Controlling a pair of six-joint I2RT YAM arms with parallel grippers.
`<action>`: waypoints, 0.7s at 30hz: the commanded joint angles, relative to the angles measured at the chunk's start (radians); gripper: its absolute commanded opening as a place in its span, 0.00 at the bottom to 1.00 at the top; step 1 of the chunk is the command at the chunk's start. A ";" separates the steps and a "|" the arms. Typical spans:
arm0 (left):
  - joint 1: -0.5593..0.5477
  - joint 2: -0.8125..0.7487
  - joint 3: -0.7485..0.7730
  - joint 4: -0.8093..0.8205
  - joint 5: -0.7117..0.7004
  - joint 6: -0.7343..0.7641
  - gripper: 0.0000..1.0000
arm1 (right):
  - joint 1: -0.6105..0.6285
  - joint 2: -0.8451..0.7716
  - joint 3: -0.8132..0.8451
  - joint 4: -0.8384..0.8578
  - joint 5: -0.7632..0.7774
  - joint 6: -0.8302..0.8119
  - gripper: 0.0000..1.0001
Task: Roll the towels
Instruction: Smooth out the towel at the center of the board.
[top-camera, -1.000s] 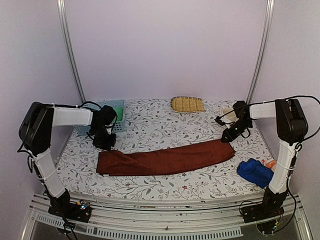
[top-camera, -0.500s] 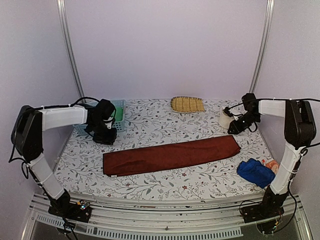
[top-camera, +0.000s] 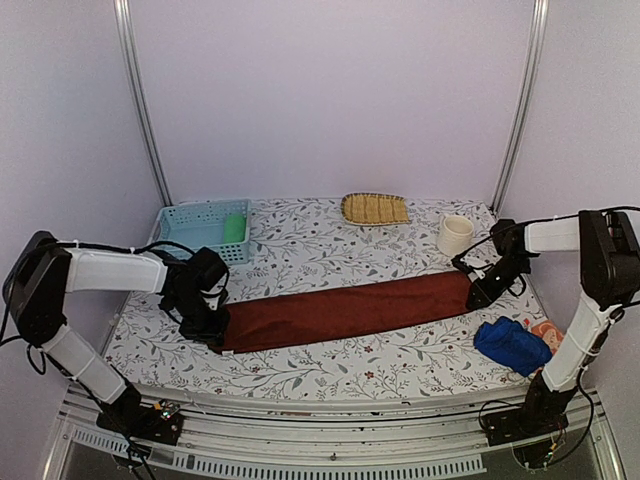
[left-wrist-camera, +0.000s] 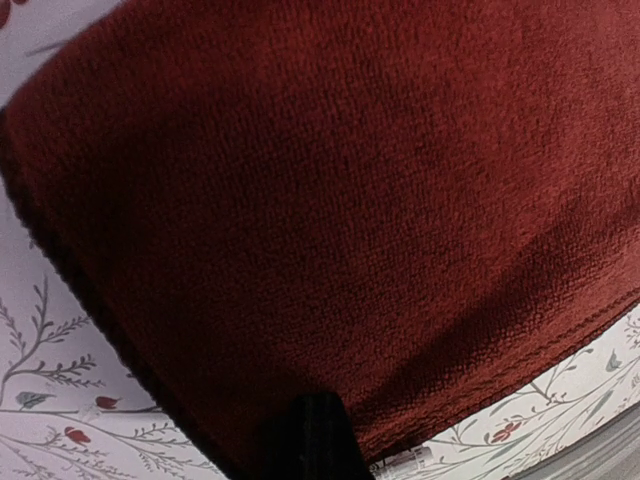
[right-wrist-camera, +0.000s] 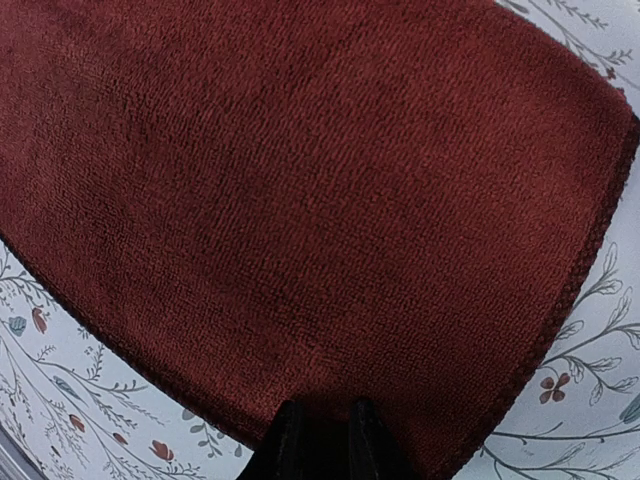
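Note:
A long dark reddish-brown towel (top-camera: 345, 310) lies flat across the table. My left gripper (top-camera: 212, 325) is down at its left end. In the left wrist view the left gripper (left-wrist-camera: 310, 440) shows as one dark block, shut on the cloth (left-wrist-camera: 330, 200) near its hem. My right gripper (top-camera: 478, 292) is at the right end. In the right wrist view the right gripper (right-wrist-camera: 322, 435) has its two tips a little apart, over the towel (right-wrist-camera: 300, 190) near its edge. A blue towel (top-camera: 510, 345) and an orange one (top-camera: 545, 328) lie bunched at the right. A green towel (top-camera: 235, 228) sits in the basket.
A pale blue perforated basket (top-camera: 195, 225) stands at the back left. A yellow straw tray (top-camera: 375, 208) is at the back middle and a white cup (top-camera: 455, 235) at the back right. The table's near edge runs just below the towel.
Both arms have come forward from the back of the table onto the towel's two ends. The left jaws have closed. The towel has shifted slightly to the right.

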 joint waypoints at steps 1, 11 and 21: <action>-0.007 -0.013 -0.053 0.030 0.044 -0.076 0.00 | -0.026 0.016 -0.055 0.023 0.125 -0.028 0.20; -0.051 -0.046 -0.107 0.038 0.063 -0.110 0.00 | -0.124 0.029 -0.100 0.143 0.225 -0.054 0.28; -0.118 -0.033 0.030 0.055 0.132 -0.073 0.00 | -0.210 0.034 0.104 -0.060 -0.015 -0.088 0.28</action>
